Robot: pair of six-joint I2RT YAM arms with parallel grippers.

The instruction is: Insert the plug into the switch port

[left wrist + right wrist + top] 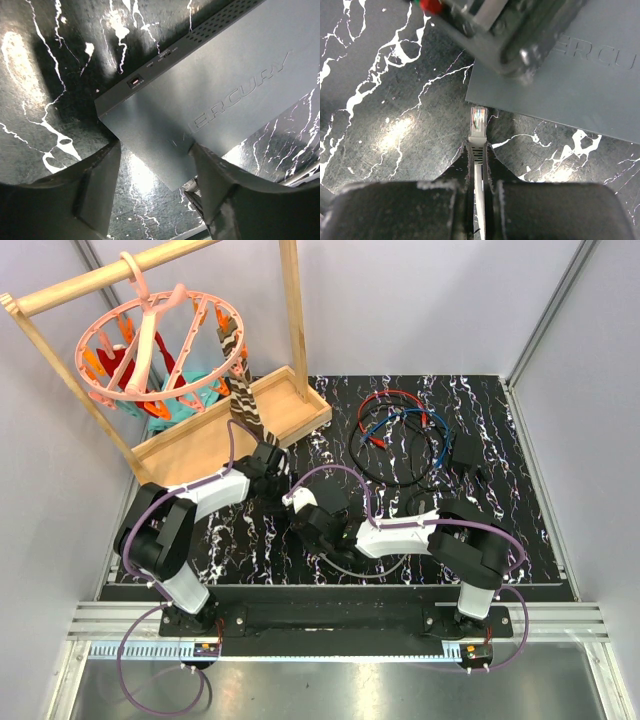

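Right claw (479,150) nipped shut on plug (478,120), its tip just short of the switch (580,95) edge. Switch lies flat on surface (395,100). Left claw (155,160) spread wide astride switch corner; cannot tell if gripping. Wooden tray (215,445) beyond switch holds rack posts.

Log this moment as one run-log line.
left claw: straddles switch corner, grip unclear | right claw: shut on plug | plug: aimed at switch edge, not inserted

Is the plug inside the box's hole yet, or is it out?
Out. The whole clear plug shows, pinched in the right gripper, its tip only near the box edge, not inside it.
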